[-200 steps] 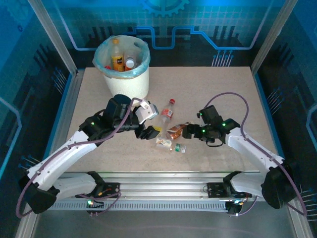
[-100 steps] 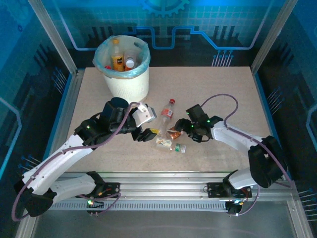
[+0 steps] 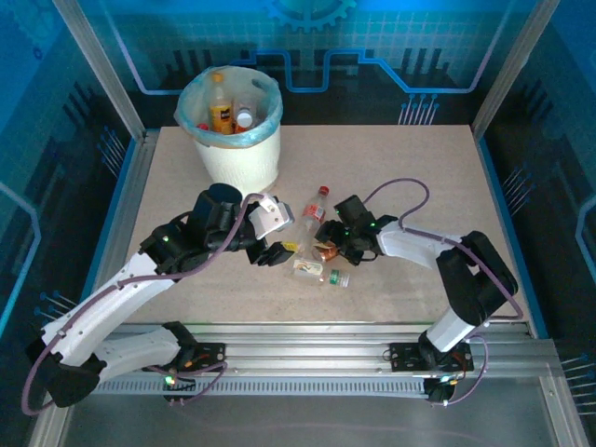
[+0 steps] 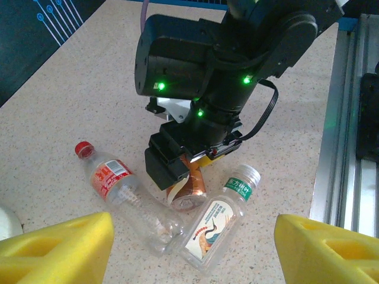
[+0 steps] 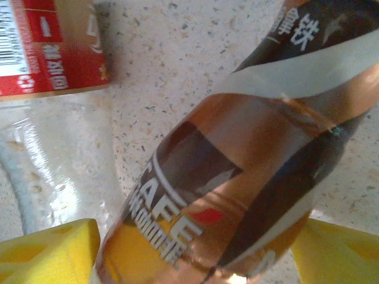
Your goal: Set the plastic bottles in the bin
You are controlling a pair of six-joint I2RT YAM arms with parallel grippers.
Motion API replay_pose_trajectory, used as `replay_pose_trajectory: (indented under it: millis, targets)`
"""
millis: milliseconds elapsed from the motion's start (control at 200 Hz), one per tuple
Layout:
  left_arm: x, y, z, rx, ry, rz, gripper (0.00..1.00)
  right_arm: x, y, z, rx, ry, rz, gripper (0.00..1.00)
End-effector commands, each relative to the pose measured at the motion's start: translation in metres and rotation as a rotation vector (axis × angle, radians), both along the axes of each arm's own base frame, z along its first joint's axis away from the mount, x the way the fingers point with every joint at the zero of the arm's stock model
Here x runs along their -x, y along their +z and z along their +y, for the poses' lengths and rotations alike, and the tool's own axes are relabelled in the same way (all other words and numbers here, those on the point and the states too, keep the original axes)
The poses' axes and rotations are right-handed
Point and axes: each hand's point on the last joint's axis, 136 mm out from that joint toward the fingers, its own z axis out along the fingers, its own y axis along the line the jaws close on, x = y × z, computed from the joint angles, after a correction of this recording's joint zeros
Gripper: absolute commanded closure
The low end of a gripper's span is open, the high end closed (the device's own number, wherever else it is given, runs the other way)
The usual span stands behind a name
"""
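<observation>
Three plastic bottles lie together mid-table. My right gripper [image 3: 328, 244] [image 5: 195, 254] is shut on the brown coffee-label bottle [image 3: 326, 250] [image 5: 237, 171], which lies on the table with a yellow pad [image 5: 50, 254] against each side. Beside it lie a clear red-label bottle with a red cap [image 3: 315, 209] [image 4: 118, 186] and a clear green-capped bottle with a bird label [image 3: 323, 273] [image 4: 219, 222]. My left gripper [image 3: 277, 237] [image 4: 192, 245] hangs open just left of the group, its fingers [image 4: 59, 242] wide apart above the bird-label bottle. The white bin [image 3: 244, 158] stands at the back left with several bottles inside.
My right arm's black wrist [image 4: 219, 59] reaches in over the bottles, close to my left gripper. A metal rail [image 3: 307, 345] runs along the table's near edge. Blue panels wall the back and sides. Bare tabletop [image 3: 419, 168] stretches to the right and behind.
My right arm has swung left to the brown bottle and its jaws have narrowed around it. My left arm has shifted slightly and stayed open.
</observation>
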Motion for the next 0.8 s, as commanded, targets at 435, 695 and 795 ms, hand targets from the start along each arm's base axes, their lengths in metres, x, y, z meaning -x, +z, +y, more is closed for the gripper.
replay_pose_trajectory:
  millis: [435,695,795]
  targets:
    - [-0.001,0.005,0.005,-0.023,0.017,-0.038,0.27,-0.009,0.000,-0.010,-0.013,-0.061,-0.015,0.31]
    - [-0.022,0.022,0.005,0.018,0.120,-0.063,0.25,-0.010,0.012,-0.039,0.046,-0.062,-0.073,0.34]
    - [-0.029,0.028,0.002,0.048,0.141,-0.083,0.25,-0.012,0.016,-0.045,0.018,-0.062,-0.098,0.36]
